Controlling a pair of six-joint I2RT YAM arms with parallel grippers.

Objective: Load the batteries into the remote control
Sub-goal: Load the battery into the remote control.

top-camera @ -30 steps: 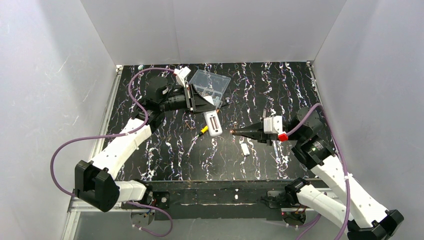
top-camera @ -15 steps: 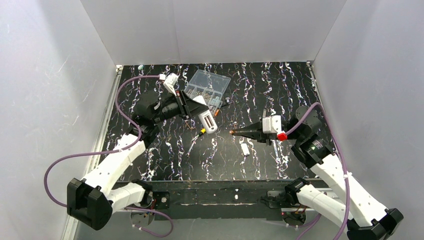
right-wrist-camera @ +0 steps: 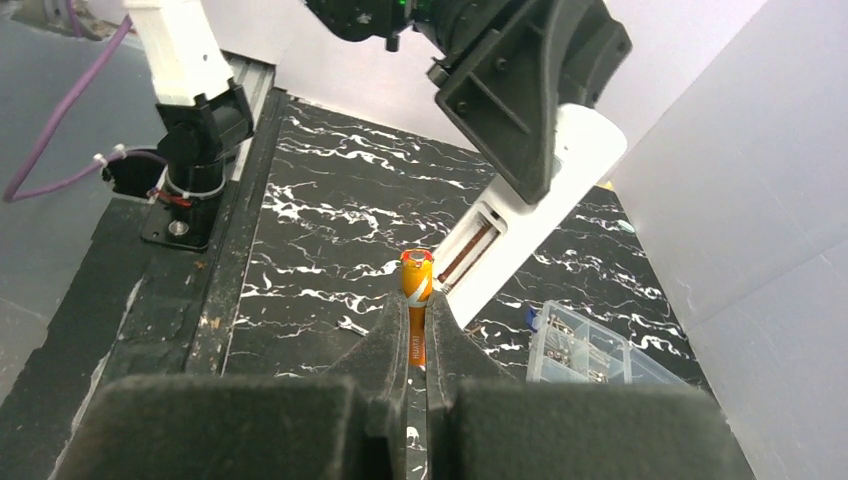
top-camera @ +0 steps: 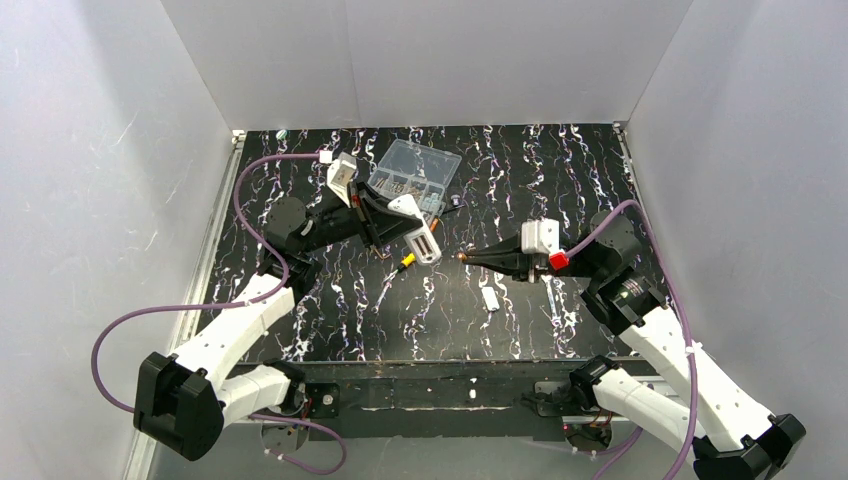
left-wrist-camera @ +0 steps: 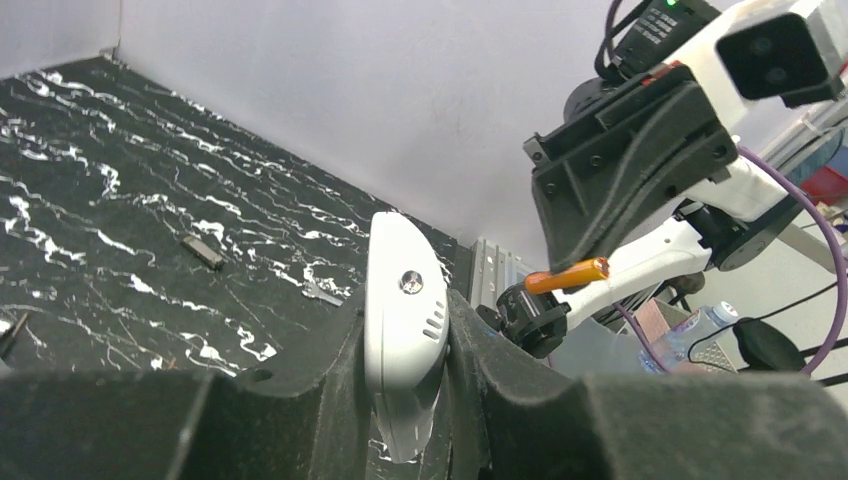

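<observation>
My left gripper (top-camera: 402, 226) is shut on the white remote control (top-camera: 420, 238) and holds it tilted above the table. In the left wrist view the remote (left-wrist-camera: 404, 300) sits edge-on between the jaws. In the right wrist view its open battery slot (right-wrist-camera: 468, 250) faces me. My right gripper (top-camera: 472, 258) is shut on an orange battery (right-wrist-camera: 416, 288), whose tip (top-camera: 461, 257) points at the remote and stops just short of it. The battery also shows in the left wrist view (left-wrist-camera: 567, 275). A small orange piece (top-camera: 436, 223) lies by the clear box; I cannot tell whether it is the other battery.
A clear compartmented box (top-camera: 415, 170) stands behind the remote and also shows in the right wrist view (right-wrist-camera: 585, 350). A yellow-handled screwdriver (top-camera: 404, 263) lies under the remote. A small white plate (top-camera: 490, 298) lies below the right gripper. A small wrench (left-wrist-camera: 322, 293) lies on the table.
My left gripper has tilted the remote and drawn it slightly left and back. My right gripper with the battery has moved slightly left, towards the remote.
</observation>
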